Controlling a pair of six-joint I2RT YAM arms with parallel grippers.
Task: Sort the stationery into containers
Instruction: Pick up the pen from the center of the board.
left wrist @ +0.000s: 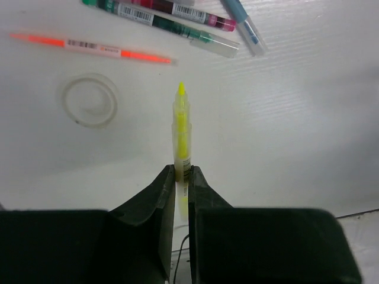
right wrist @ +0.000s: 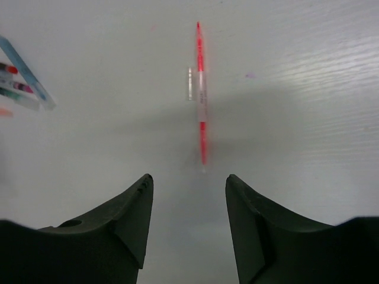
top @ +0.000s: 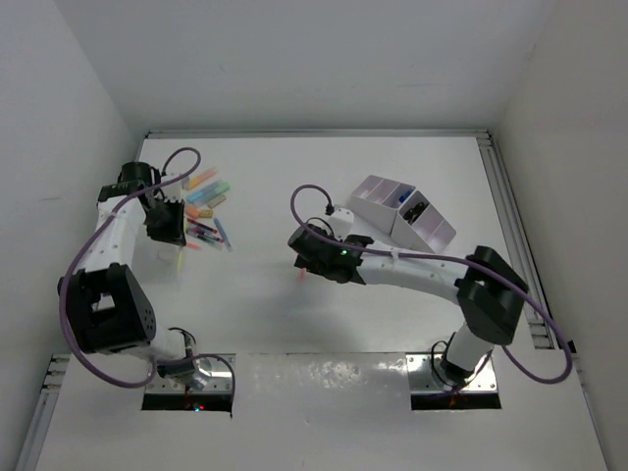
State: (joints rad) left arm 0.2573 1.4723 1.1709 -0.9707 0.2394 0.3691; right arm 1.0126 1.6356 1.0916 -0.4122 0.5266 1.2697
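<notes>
**Two arms at a white table: the left pincer (left wrist: 182,173) is clamped on a yellow highlighter (left wrist: 182,124), and the right pincer (right wrist: 188,186) stands wide before a thin red pen (right wrist: 201,100).**

Only the left wrist view shows the highlighter nipped around its middle, with its tip pointing straight ahead of the pincer. A clear ring (left wrist: 89,99) lies ahead-left, with an orange pen (left wrist: 95,47), a dark green pen (left wrist: 177,26) and a blue pen (left wrist: 243,26) farther ahead. Only the right wrist view shows the red pen lying lengthwise ahead of the parted jaws, untouched. Only the top view shows the white organiser (top: 402,211), apart from the right pincer beyond its forearm, and the pastel markers (top: 206,194) just beyond the left pincer. The table (top: 412,314) is matt white and is enclosed by plain white walls (top: 294,69).
</notes>
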